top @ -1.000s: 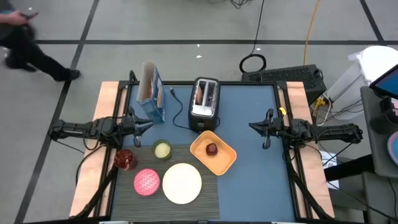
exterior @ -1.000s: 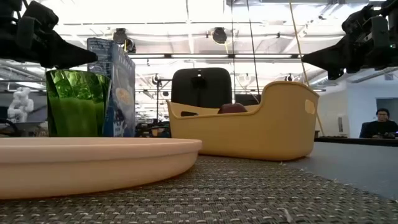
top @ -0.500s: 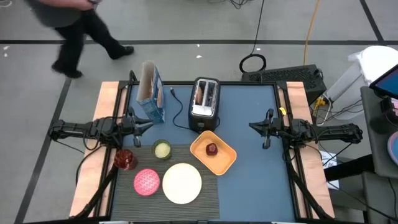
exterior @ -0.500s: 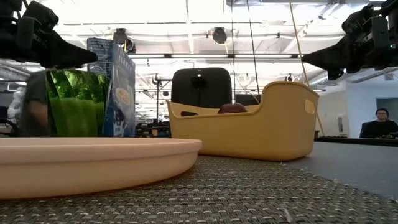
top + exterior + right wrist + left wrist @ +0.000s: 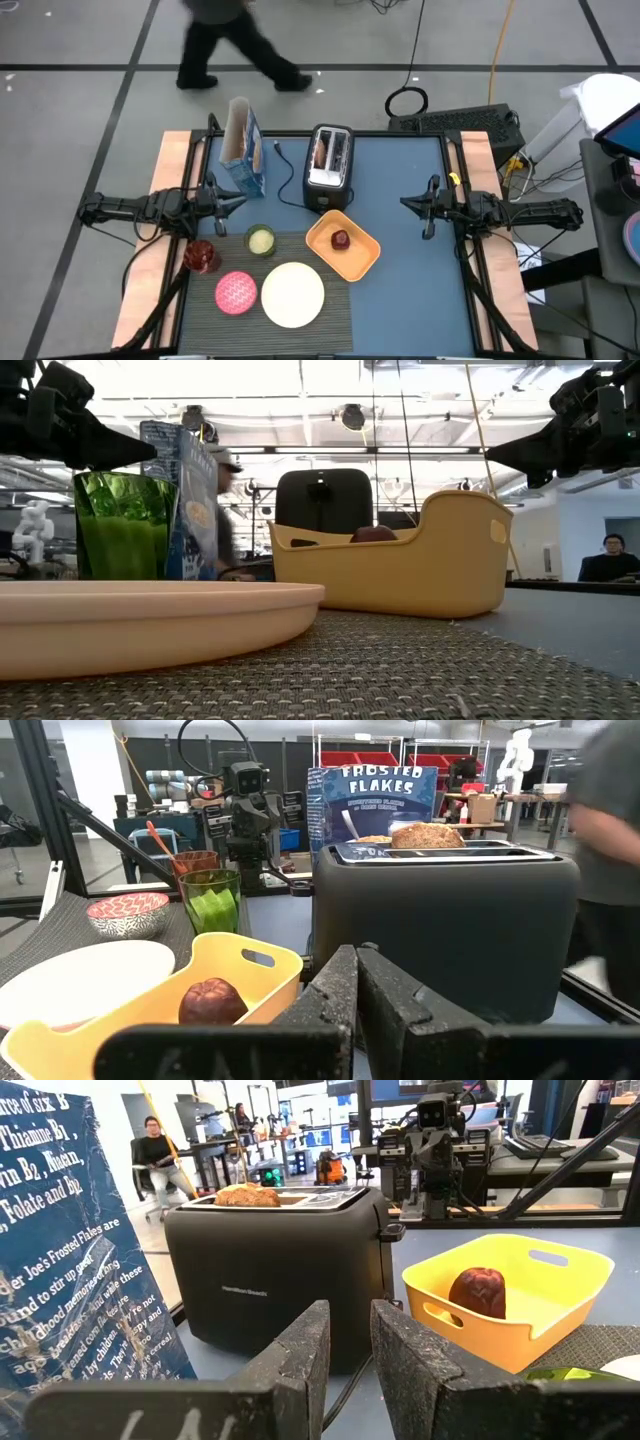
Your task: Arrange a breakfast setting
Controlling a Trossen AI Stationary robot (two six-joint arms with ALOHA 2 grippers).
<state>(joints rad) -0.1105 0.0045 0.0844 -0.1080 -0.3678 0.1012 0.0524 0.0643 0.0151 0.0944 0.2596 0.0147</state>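
Observation:
A dark ribbed placemat (image 5: 335, 305) lies at the table's near left. On it stand a round white plate (image 5: 293, 294), a pink bowl (image 5: 236, 292), a small green cup (image 5: 261, 240) and a red glass (image 5: 200, 257). A red-handled spoon (image 5: 158, 835) stands in the glass. A toast slice (image 5: 248, 1196) sticks up out of the toaster (image 5: 330, 168). My left gripper (image 5: 240, 197) hovers above the table left of the toaster, open by a narrow gap and empty. My right gripper (image 5: 405, 203) hovers right of the toaster, shut and empty.
A yellow basket (image 5: 343, 243) holding a dark red apple (image 5: 341, 239) sits partly on the placemat's far right corner. A blue cereal box (image 5: 243, 148) stands at the far left, beside the toaster. Bare blue tabletop (image 5: 420, 280) lies to the right. A person walks beyond the far edge.
Neither arm and nothing on the table has moved. A person has walked past beyond the table's far edge, from left toward right.

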